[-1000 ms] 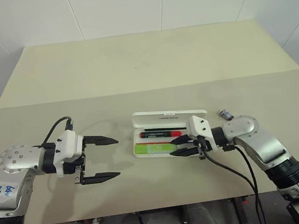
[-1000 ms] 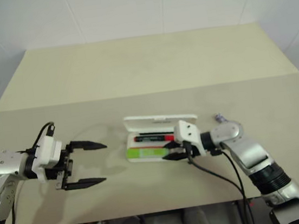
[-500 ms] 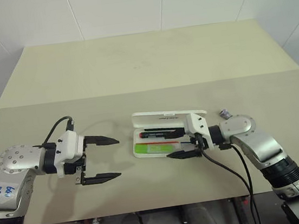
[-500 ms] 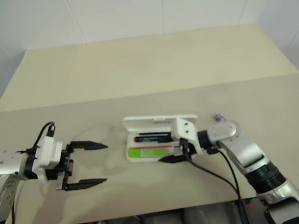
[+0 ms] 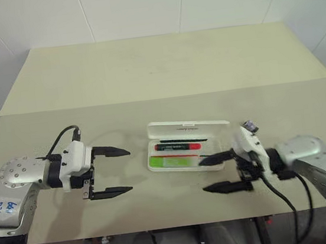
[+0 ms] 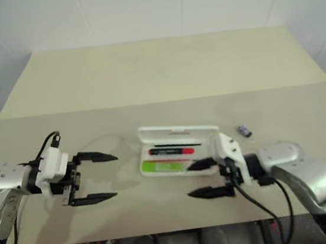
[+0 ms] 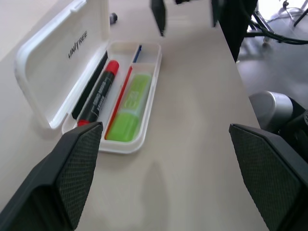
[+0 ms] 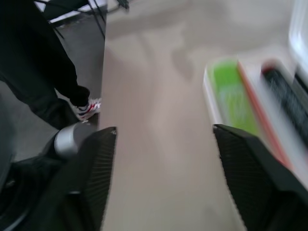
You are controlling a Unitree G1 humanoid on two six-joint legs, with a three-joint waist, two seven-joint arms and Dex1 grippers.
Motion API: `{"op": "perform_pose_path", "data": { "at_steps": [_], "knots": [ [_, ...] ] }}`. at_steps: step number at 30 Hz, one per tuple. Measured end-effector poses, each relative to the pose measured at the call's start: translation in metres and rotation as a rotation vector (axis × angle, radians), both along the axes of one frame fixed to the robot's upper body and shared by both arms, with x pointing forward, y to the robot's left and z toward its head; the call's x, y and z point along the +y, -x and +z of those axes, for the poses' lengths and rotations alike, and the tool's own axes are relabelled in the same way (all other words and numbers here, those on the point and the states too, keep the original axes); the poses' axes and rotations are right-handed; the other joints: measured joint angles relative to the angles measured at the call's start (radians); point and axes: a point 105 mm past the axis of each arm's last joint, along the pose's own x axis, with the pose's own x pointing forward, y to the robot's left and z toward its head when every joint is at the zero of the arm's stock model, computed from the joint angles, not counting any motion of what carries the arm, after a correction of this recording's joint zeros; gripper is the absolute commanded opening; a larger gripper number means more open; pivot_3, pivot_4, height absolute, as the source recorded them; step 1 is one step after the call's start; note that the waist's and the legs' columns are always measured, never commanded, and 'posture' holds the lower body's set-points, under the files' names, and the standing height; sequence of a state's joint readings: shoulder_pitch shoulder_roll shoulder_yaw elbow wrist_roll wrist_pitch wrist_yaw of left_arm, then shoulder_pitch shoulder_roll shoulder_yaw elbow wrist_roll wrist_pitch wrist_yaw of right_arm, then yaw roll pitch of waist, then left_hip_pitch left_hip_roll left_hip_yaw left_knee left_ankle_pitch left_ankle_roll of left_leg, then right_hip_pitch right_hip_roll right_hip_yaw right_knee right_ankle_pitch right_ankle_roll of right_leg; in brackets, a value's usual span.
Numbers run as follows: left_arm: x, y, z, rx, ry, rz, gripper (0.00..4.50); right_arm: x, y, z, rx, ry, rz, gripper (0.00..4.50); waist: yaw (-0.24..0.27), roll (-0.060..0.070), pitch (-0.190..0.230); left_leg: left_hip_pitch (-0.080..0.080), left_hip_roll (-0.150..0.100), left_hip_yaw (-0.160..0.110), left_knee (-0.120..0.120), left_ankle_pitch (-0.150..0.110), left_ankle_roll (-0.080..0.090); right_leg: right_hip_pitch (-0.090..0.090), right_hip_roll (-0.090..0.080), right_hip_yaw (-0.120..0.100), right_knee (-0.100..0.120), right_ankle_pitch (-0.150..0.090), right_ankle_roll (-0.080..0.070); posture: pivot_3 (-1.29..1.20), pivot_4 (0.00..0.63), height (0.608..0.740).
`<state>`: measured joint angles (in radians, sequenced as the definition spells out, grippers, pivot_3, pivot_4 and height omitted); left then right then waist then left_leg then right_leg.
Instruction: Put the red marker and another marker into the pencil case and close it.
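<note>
The pencil case [image 5: 190, 144] lies open near the centre of the left eye frame, on the beige table [image 5: 156, 69]; its lid [image 5: 188, 126] is folded back toward the upper side of the frame, with small dark lettering visible in the left wrist view. The red marker [image 5: 178, 147] lies lengthwise in the upper half of the tray, red end toward the right of the frame; the lime-green highlighter [image 5: 172, 161] lies parallel just below it, in the lower half, a thin red line between the two. Left gripper [image 5: 108, 173], at centre left of the frame: fingers spread wide, pointing toward the case, well apart from it, empty. Right gripper [image 5: 221, 173], at lower right of centre: fingers wide apart and empty; the upper fingertip sits at the lower right corner of the case, though contact cannot be judged; the lower finger is over bare table below the case. A small grey-purple object [image 5: 248, 126] rests on the table to the right of the case, just above the right gripper's white housing. In the right wrist view a person's dark trouser leg and a sneaker [image 8: 89, 108] stand on the floor beyond the table edge.
</note>
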<state>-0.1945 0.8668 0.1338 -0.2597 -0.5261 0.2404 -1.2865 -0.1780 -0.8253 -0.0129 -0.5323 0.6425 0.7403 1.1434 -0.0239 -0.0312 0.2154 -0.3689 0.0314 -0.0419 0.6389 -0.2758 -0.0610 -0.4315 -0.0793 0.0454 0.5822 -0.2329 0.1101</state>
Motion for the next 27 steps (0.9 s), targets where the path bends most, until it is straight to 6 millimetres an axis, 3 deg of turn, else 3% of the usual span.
{"op": "perform_pose_path", "data": {
  "at_steps": [1,7,13,19,27],
  "knots": [
    [-0.002,-0.001,0.000,0.000,0.010,0.001,4.50,-0.007,0.001,0.002,0.007,0.005,-0.032,4.46,-0.003,0.000,0.000,0.000,0.000,0.000,0.002,0.000,0.000,0.000,0.000,0.000,0.000,0.000,0.000,0.00,0.150,0.740],
    [-0.019,0.001,-0.001,0.030,0.087,-0.010,4.50,-0.057,-0.023,0.020,-0.120,0.046,-0.301,4.48,-0.011,-0.001,0.000,0.000,0.001,0.001,0.008,-0.001,0.001,0.003,0.002,0.000,-0.007,0.006,0.001,0.00,0.150,0.740],
    [-0.030,-0.001,0.001,0.038,0.142,0.012,4.50,-0.100,-0.061,0.016,-0.269,0.135,-0.606,4.48,-0.018,0.000,0.000,-0.006,0.001,0.002,0.009,-0.001,0.001,0.007,0.003,0.002,-0.030,0.023,0.002,0.00,0.150,0.740],
    [-0.045,0.000,0.004,0.046,0.181,0.003,4.50,-0.109,-0.078,-0.005,-0.251,0.146,-0.732,4.48,-0.011,0.000,0.000,-0.005,0.000,0.005,0.007,-0.004,0.006,0.002,0.004,0.007,-0.022,0.018,0.006,0.00,0.150,0.740],
    [-0.050,-0.003,0.013,0.023,0.189,-0.010,4.50,-0.113,-0.109,-0.028,-0.164,0.080,-0.860,4.48,-0.011,0.000,0.000,-0.001,0.000,0.009,0.009,-0.004,0.007,0.004,0.006,0.013,-0.022,0.020,0.006,0.00,0.150,0.740]
  ]
}}
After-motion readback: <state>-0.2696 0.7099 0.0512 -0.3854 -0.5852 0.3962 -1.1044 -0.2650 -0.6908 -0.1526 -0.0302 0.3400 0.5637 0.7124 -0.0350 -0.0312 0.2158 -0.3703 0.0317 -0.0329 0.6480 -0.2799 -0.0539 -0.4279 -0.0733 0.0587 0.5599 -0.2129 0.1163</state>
